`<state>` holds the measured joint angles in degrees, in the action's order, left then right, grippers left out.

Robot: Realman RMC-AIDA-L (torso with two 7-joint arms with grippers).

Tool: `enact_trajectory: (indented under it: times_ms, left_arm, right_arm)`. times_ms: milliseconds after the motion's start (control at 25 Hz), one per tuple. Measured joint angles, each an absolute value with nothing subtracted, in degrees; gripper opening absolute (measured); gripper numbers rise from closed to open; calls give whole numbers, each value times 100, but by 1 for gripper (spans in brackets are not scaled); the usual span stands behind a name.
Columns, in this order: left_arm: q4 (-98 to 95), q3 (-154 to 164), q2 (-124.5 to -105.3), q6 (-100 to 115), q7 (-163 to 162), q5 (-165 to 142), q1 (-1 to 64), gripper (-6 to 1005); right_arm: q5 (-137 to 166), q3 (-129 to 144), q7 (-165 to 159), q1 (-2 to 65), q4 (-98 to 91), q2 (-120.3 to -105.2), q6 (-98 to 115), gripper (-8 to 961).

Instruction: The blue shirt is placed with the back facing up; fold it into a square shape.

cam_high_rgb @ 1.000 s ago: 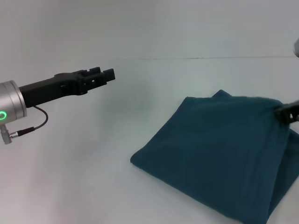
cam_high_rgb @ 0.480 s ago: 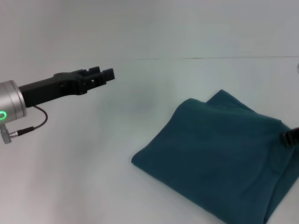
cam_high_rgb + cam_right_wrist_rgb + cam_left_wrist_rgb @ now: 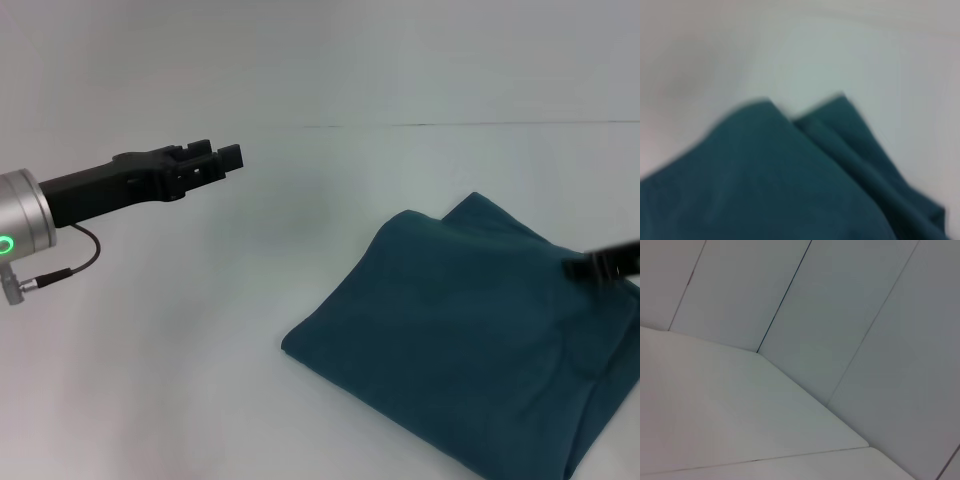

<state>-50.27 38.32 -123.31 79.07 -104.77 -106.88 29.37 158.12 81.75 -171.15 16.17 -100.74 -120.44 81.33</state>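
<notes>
Head view — folded blue shirt (image 3: 470, 340) on white table (image 3: 200, 380), right gripper (image 3: 603, 264) above it — jaw state unclear.

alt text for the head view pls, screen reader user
A folded blue shirt lies on a white table toward the robot's right. The right gripper shows at the right edge over the shirt, and the left gripper hovers above bare table, far from it.
</notes>
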Motion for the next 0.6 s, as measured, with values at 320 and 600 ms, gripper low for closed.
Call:
enact_trajectory:
  times_ms: [320, 600]
  left_arm:
    - [-4930, 3804, -12295, 7928, -10521, -10688, 2957, 584]
    - [-4964, 3795, -12212, 8235, -10775, -10972, 2953, 584]
  right_arm:
    - [15390, 7638, -16734, 2096, -10205, -12016, 8449, 429]
    - [14693, 7356, -16370, 2121, -10586, -12015, 9517, 581]
